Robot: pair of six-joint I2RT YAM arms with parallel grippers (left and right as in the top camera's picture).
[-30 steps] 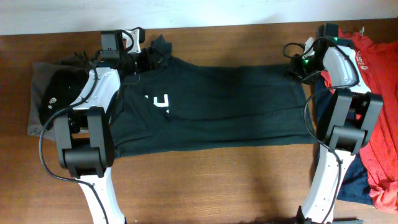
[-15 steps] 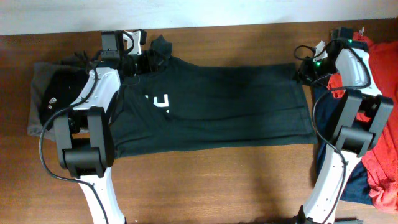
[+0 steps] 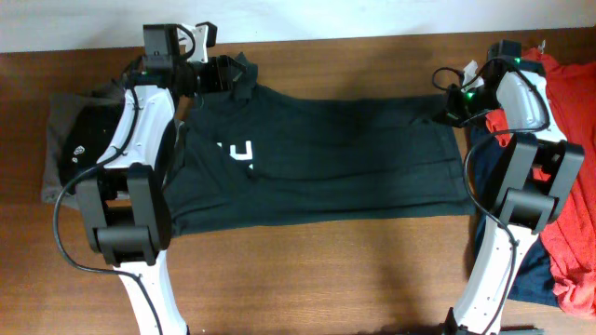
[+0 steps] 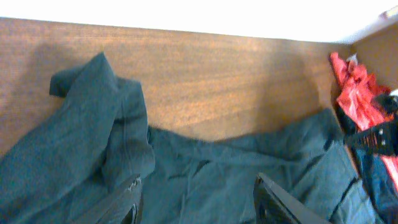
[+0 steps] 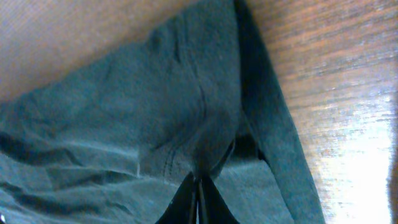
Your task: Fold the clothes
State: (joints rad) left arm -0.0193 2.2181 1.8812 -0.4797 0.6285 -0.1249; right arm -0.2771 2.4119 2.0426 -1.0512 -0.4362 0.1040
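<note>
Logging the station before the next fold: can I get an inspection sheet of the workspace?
Surface: brown wooden table.
Job's things: large dark green short-sleeved T-shirt spread out, white letters showing; grey and black garments heaped at left; red garment and navy garment at right.
Clutter: nothing seen.
Grippers: left gripper open over the sleeve end; right gripper shut on the T-shirt's far corner.
Cables: black cable loop beside each arm.
Surroundings: white wall behind.
</note>
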